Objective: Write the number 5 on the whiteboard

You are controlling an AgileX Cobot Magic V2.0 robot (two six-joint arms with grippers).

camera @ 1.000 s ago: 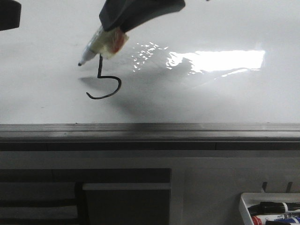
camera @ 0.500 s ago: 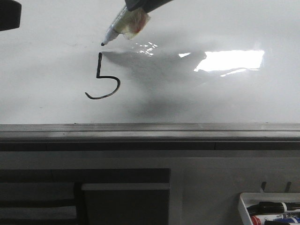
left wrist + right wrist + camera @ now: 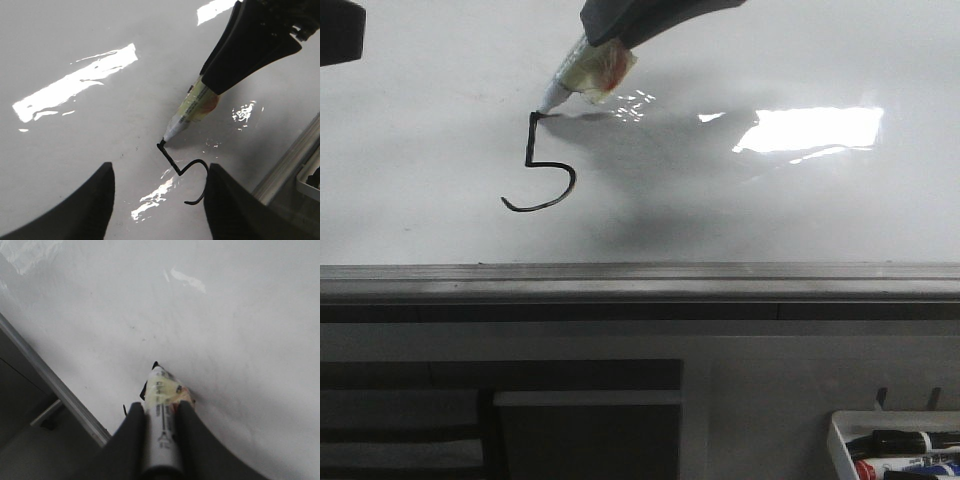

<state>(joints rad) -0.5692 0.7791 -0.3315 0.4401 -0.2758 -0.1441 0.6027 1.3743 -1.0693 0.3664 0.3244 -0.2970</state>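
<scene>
Since half a second back, right tool [image 3: 582, 52] clamping the marker [image 3: 582, 68] dropped onto the number 5 [image 3: 542, 165] stem top; top bar was next. Left tool [image 3: 159, 200] hung open over the whiteboard [image 3: 800, 215].

The whiteboard [image 3: 770, 210] was glossy white, its sheen slightly rippled under bright glare. A matt grey metal rail [image 3: 640, 275] edged its near side. The marker [image 3: 187, 110] looked like smooth plastic wrapped in yellowish tape. The right gripper [image 3: 160, 412] fingers appeared matt dark plastic.
</scene>
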